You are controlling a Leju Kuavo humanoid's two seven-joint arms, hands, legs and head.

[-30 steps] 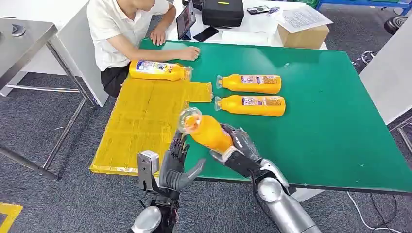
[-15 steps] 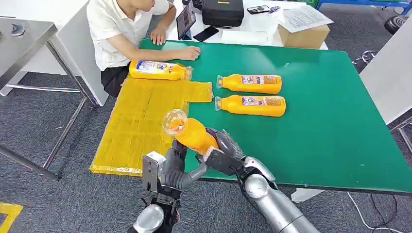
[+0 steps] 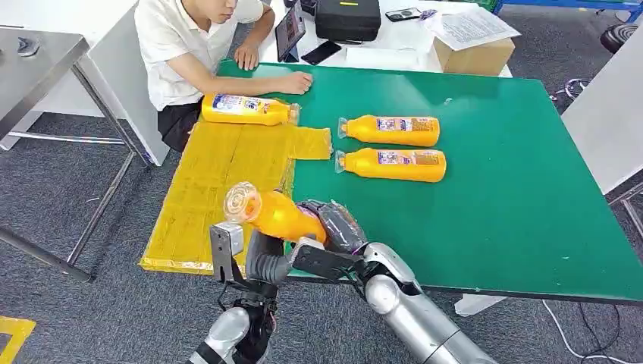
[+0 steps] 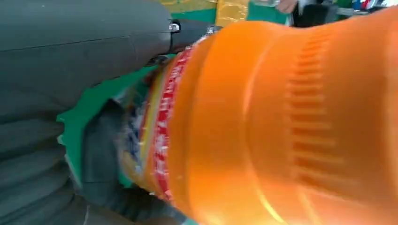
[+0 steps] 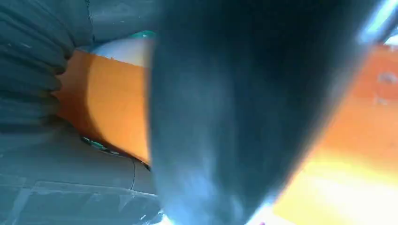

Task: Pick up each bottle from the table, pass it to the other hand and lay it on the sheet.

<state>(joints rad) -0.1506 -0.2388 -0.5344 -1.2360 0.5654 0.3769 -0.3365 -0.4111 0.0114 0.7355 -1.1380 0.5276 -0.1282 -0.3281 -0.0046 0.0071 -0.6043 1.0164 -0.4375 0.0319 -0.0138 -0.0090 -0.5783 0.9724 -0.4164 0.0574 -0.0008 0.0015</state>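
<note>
Head view: the right hand [image 3: 334, 227] grips the bottle [image 3: 277, 214] above the bench's [image 3: 493, 189] near edge, left hand [image 3: 261, 262] beneath it, fingers' state unclear. Close the left fingers firmly before the right ones loosen, then lay it on the sheet [image 3: 220, 182].

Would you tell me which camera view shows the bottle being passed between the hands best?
The head view: most of the bottle shows, its base hidden in the right hand, tilted above the table edge. The left wrist view gives a blurred close-up of its orange body and label; the right wrist view shows orange patches behind a dark finger.
</note>
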